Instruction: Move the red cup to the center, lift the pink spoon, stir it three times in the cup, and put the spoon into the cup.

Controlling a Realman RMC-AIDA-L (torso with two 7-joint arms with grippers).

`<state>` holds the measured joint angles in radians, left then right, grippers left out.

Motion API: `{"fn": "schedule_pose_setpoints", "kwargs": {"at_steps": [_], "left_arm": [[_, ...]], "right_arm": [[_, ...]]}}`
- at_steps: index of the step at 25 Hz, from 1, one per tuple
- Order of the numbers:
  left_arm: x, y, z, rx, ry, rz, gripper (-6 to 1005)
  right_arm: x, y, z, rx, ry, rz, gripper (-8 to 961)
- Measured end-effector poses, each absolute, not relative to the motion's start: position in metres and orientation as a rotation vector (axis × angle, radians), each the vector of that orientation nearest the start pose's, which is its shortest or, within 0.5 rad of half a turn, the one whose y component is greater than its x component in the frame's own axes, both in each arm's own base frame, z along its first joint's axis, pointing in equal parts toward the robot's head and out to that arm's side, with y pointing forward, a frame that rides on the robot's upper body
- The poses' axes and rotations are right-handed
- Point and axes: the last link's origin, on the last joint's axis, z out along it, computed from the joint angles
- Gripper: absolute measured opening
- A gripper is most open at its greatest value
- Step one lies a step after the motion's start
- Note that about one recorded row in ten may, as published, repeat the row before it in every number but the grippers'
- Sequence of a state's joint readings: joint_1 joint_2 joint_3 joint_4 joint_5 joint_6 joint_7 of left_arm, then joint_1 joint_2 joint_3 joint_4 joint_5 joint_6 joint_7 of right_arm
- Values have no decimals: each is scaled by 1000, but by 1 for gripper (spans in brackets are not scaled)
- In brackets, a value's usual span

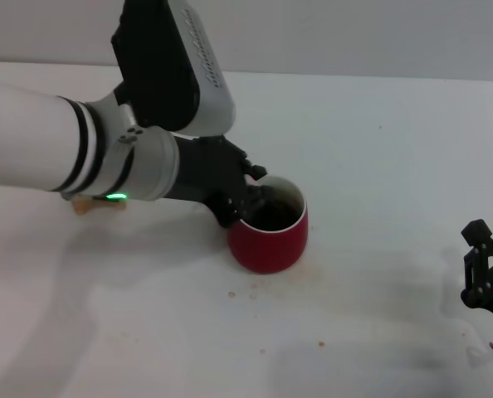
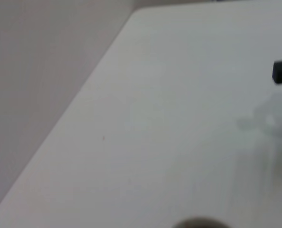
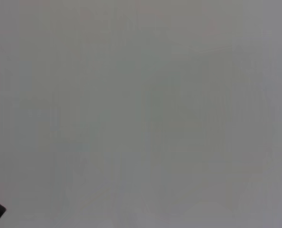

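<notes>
Jaws of left gripper [image 1: 245, 201] at red cup [image 1: 268, 233] rim (state unclear), tan block [image 1: 87, 205] behind arm; right gripper [image 1: 489, 274] well apart.

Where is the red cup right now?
In the head view the red cup stands on the white table, near its middle, with the left gripper at its rim on the robot's left side.

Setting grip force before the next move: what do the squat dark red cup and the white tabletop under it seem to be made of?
The squat dark red cup looks like glazed ceramic: thick rounded wall, smooth even colour, though plastic can't be excluded. It holds dark liquid. The white tabletop looks like a smooth matte laminate or painted board, faintly showing shadows. The left gripper is at the cup's rim; the right gripper sits parked near the table's right edge.
</notes>
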<state>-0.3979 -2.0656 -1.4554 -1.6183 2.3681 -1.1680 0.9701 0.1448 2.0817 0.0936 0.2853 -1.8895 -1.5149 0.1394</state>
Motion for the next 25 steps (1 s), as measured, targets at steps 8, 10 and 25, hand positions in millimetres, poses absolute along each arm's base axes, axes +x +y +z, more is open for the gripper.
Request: {"fn": "schedule_pose_setpoints", "kwargs": {"at_steps": [8,10,25], "left_arm": [[-106,322,-30,-2667,10,1,291],[-101,323,-29,-2642,5,-60,390],[-60,311,11,-1583,94,-835,813]], "right_arm": [[325,196,-60,-1745,583,885,0],[325,196,-60,-1745,583,886,0],[326,197,-59,-1738,578,874,0]]}}
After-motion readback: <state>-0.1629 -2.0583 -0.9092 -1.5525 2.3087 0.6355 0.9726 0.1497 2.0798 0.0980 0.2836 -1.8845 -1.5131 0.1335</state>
